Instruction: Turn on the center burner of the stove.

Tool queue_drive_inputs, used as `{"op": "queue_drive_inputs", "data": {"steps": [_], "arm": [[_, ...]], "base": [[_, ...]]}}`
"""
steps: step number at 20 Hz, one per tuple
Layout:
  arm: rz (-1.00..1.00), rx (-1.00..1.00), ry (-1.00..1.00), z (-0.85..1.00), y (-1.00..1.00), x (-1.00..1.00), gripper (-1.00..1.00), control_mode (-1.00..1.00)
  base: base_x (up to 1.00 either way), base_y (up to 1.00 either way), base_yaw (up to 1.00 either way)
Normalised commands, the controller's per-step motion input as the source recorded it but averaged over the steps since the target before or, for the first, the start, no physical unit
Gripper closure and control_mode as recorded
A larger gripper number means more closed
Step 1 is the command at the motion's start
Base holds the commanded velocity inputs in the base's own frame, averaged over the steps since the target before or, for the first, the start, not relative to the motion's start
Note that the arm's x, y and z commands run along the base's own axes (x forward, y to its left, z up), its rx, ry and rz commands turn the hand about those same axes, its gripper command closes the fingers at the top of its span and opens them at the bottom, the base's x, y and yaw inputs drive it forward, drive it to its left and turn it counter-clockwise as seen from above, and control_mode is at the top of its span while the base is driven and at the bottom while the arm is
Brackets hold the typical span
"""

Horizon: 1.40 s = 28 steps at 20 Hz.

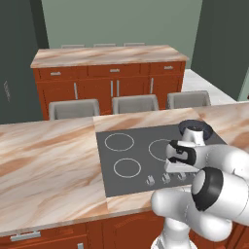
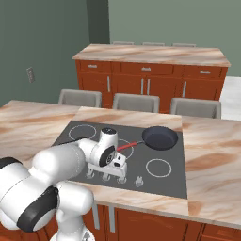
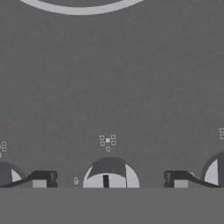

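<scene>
Three white rings show on the stove (image 1: 131, 163) in the left base view, and the center burner (image 1: 159, 149) is the widest of them, its right part covered by the arm; its disc is dark grey, no glow. In the right base view that same ring (image 2: 125, 144) sits mid-panel, mostly hidden behind the wrist, with a smaller ring (image 2: 158, 167) to its right near the front edge and another (image 2: 82, 133) at the far left. The hand view catches only the near arc of the center burner (image 3: 78, 8) along its top edge.

Along the near edge of the stove runs a row of small grey knobs. The hand view shows the middle knob (image 3: 111, 174) between the two dark fingertips (image 3: 41, 179), which stand well apart on either side of it and do not touch it, so the end effector (image 3: 109, 180) is spread open. From the base views the end effector (image 2: 109, 170) hangs low over the knob row, its fingers too small to read there.

A black frying pan (image 2: 160, 137) with a red handle rests on the far right ring, seen clearly from the right base view; from the left, only its rim (image 1: 196, 127) peeks behind the arm.

The stove is set into a marble worktop (image 1: 48, 160), with three grey chairs (image 1: 134, 103) beyond it.
</scene>
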Motion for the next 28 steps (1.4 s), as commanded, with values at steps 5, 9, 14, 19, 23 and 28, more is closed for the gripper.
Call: {"op": "queue_drive_inputs", "data": {"steps": [5,9,14,19,23,28], "arm": [[0.0,0.0,0.0,-0.06,0.0,0.0,1.0,-1.0],[0.0,0.0,0.0,0.0,0.0,-0.05,1.0,-1.0],[0.11,0.0,0.0,-0.05,0.0,-0.02,1.0,-1.0],[0.49,0.01,-0.01,-0.12,0.0,-0.03,1.0,-1.0],[0.78,0.01,-0.1,-0.21,0.0,-0.01,1.0,-1.0],[0.84,0.01,-0.2,-0.27,0.01,-0.15,1.0,-1.0]], "base": [[0.0,0.0,0.0],[0.0,0.0,0.0],[0.0,0.0,0.0],[0.0,0.0,0.0],[0.0,0.0,0.0],[0.0,0.0,0.0]]}}
